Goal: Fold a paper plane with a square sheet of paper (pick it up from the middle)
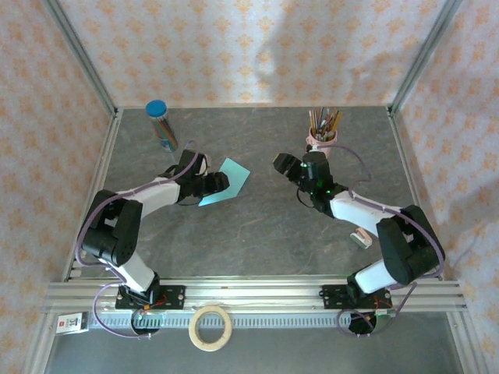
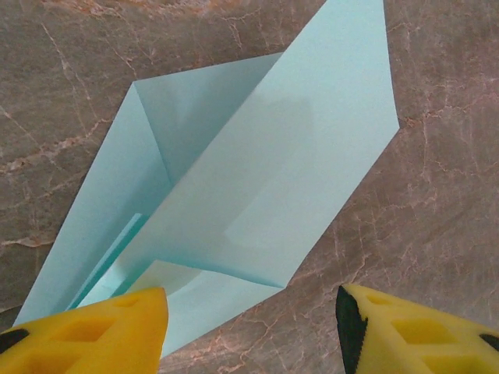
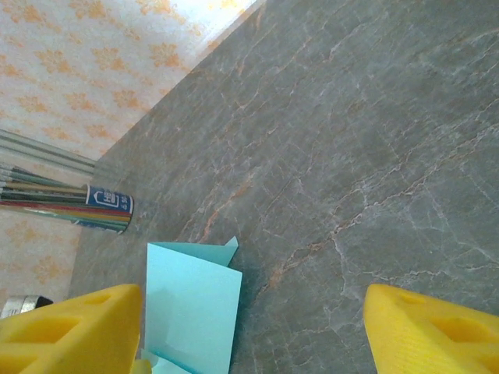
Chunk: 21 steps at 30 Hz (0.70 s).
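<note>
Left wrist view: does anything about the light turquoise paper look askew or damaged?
The partly folded light turquoise sheet of paper looks askew. Its upper flap lies slanted, with edges that do not match the layer beneath. Near the open left gripper the layers gape instead of lying flat. No tear shows.

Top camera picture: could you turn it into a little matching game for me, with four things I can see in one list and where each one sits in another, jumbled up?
Things:
1. turquoise paper
2. tape roll
3. pencil cup
4. blue-capped tube

Places:
a. back right corner of the table
b. back left corner
c. front edge, off the grey top
d. left of centre, partly folded

Pairs: 1-d, 2-c, 3-a, 4-b
</note>
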{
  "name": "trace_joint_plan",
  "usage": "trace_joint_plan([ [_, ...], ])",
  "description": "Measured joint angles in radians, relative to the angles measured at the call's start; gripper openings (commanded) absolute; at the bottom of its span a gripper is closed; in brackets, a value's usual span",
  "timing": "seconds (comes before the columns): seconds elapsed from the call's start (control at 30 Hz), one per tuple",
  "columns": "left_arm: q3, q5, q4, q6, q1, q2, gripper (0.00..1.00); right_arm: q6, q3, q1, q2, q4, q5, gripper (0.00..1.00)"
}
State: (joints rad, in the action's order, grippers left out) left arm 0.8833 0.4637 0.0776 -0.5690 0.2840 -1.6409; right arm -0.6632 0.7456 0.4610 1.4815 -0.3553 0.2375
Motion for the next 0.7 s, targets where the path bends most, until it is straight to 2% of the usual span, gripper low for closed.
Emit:
trace_joint_plan([
  [0.27,0.106,-0.002,-0.001,0.002,-0.029,-0.118,0.58,-0.031,0.011,0.0,0.068,-0.003,0.07,0.72],
  [0.5,0.118,0.005,-0.004,0.001,-0.031,-0.18,0.57,-0.064,0.011,0.0,0.097,-0.004,0.109,0.71],
  [0.7,0.096,0.073,-0.068,-0.045,-0.031,-0.183,0.55,-0.109,0.024,0.012,0.133,-0.005,0.137,0.66],
])
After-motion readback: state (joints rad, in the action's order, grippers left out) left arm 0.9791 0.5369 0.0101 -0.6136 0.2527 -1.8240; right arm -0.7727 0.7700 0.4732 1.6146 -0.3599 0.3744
